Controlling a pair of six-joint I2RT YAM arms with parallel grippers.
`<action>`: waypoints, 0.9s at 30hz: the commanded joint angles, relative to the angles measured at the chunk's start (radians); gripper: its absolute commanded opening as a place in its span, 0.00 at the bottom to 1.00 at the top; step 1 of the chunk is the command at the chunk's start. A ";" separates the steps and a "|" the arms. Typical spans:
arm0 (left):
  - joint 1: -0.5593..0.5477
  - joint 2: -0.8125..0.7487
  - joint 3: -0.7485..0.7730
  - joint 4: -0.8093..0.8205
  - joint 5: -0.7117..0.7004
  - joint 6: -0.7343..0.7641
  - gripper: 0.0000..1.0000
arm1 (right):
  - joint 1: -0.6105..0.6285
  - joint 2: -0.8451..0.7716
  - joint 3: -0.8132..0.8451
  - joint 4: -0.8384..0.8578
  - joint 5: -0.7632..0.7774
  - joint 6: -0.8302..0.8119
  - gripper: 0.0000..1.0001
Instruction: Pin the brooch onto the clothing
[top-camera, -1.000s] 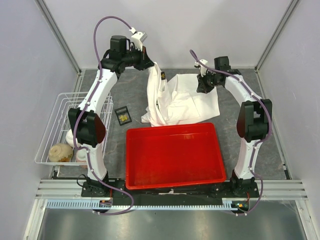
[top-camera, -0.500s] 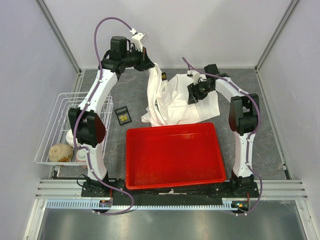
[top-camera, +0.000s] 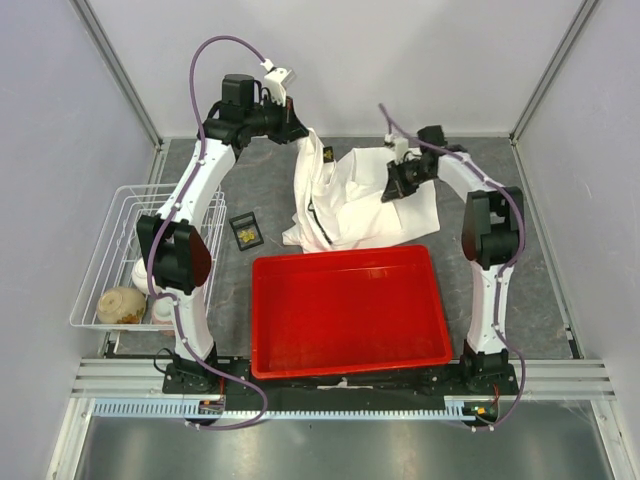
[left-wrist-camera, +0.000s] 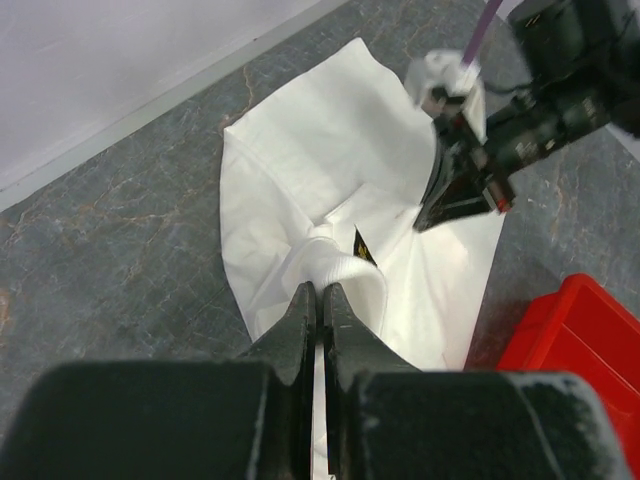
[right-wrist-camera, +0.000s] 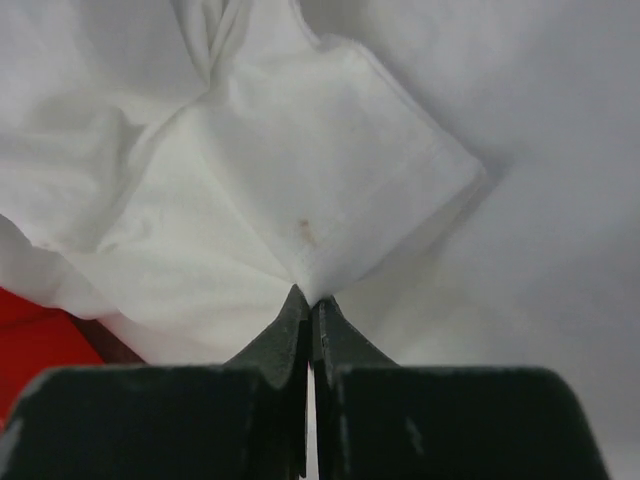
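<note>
The left gripper (top-camera: 302, 135) pinches the T-shirt (top-camera: 380, 215) at its raised upper-left edge, and the right gripper (top-camera: 392, 190) pinches a fold. The brooch (top-camera: 245, 236) lies in the black tray (top-camera: 237, 220), left of the shirt and nearer the left arm (top-camera: 195, 190).

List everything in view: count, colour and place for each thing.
T-shirt: one, white, crumpled on the far half of the table, beyond the red bin.
brooch: count unclear, gold, inside the black tray.
black tray: one, black, on the table left of the T-shirt.
red bin: one, red, near centre, between the arm bases.
wire basket: one, white, at the table's left edge.
bowl: one, beige, in the basket's near corner.
table: one, grey marbled, under everything.
left end effector: one, black, shut on a raised fold of the T-shirt.
right end effector: one, black, shut on a fold in the middle of the T-shirt.
</note>
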 joint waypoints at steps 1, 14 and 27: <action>0.005 -0.053 0.012 0.001 -0.002 0.088 0.02 | -0.147 -0.180 0.115 0.039 -0.173 0.162 0.00; -0.047 0.147 0.246 -0.029 -0.021 0.174 0.02 | -0.263 -0.734 -0.349 0.945 -0.508 1.208 0.00; 0.019 -0.455 -0.485 0.279 0.251 0.165 0.78 | 0.027 -0.932 -0.494 0.982 -0.178 1.244 0.00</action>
